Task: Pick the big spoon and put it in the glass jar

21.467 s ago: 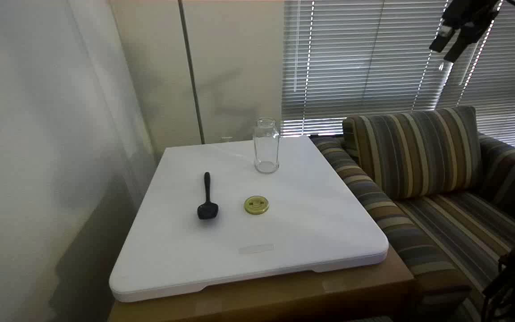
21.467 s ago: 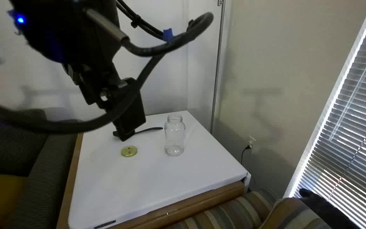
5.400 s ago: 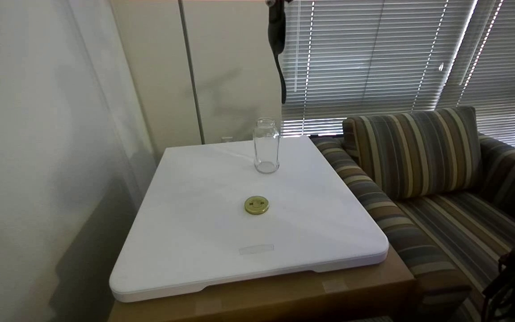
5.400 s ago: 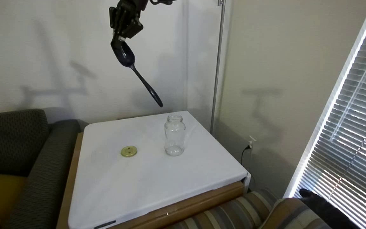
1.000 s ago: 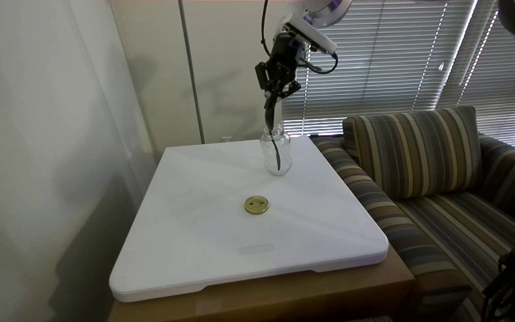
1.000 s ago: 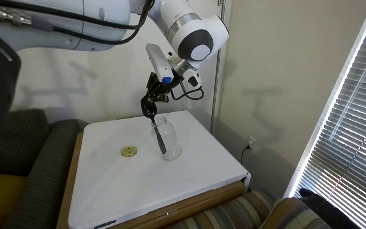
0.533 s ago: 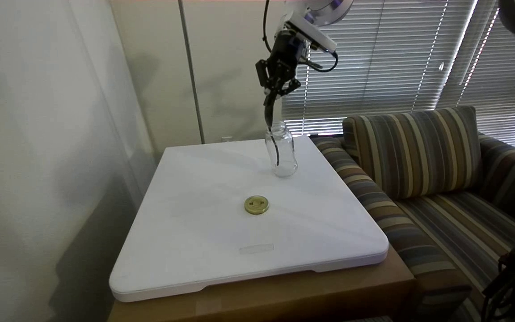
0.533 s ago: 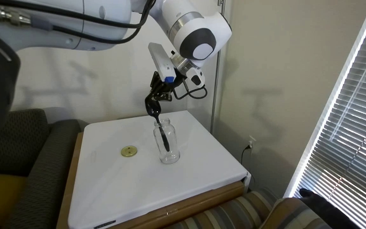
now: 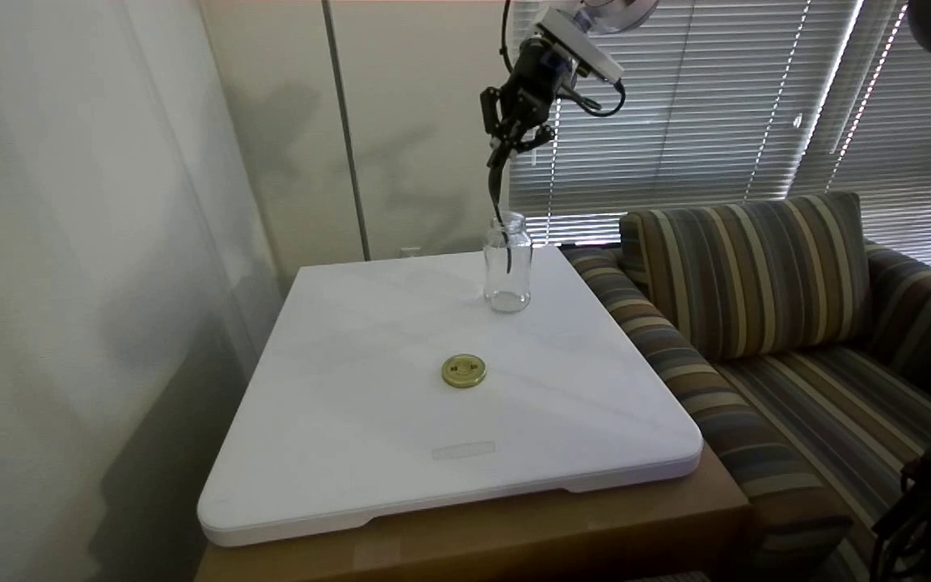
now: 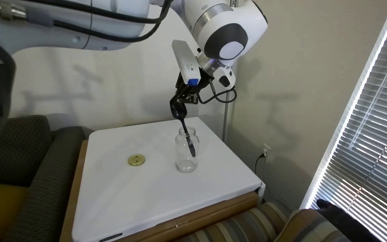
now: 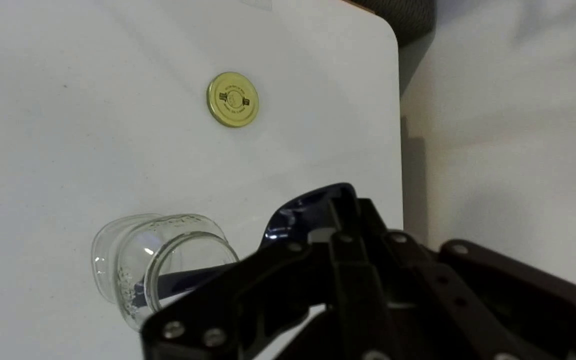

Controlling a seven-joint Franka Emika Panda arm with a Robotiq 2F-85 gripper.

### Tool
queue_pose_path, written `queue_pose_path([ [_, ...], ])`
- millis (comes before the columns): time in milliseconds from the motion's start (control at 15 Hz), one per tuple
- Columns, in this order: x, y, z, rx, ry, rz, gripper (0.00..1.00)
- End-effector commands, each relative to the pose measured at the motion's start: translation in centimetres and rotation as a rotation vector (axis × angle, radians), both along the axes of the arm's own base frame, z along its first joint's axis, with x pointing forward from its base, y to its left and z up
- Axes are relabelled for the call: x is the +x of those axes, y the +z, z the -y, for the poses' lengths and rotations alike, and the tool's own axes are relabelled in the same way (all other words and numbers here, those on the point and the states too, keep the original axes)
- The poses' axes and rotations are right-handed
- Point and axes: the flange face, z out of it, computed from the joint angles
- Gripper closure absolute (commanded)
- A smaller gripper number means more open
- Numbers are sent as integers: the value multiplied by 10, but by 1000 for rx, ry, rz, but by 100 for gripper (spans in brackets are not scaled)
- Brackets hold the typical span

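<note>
Black two-fingered gripper (image 11: pixel 356 207), jaws nearly meeting, is pinching a glossy black spoon (image 10: pixel 179 111) by its bowl, the handle is slanting inside a clear cylindrical glass jar (image 10: pixel 182 153)

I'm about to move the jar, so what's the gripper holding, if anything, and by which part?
The gripper holds the big black spoon by the tip of its bowl, with the handle reaching down into the glass jar.

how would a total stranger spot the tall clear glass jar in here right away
Find the white rectangular tabletop beside the striped fabric armchair. On it, near a flat round gold-coloured lid, stands the tall clear glass jar. Unlike that lid, it is see-through, with the handle of a black spoon inside its open mouth.
</note>
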Motion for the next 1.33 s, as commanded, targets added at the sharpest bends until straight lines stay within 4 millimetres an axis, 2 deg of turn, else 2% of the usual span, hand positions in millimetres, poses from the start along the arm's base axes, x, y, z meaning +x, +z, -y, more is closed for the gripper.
queue_pose_path([
  [0,4,-7,13,73,-74,13,98],
  [600,7,-51,26,128,-185,-13,98],
  [1133,6,-55,32,149,-230,-48,98],
  [1200,6,-54,31,150,-232,-51,92],
  [1267,6,-53,31,145,-232,-56,67],
])
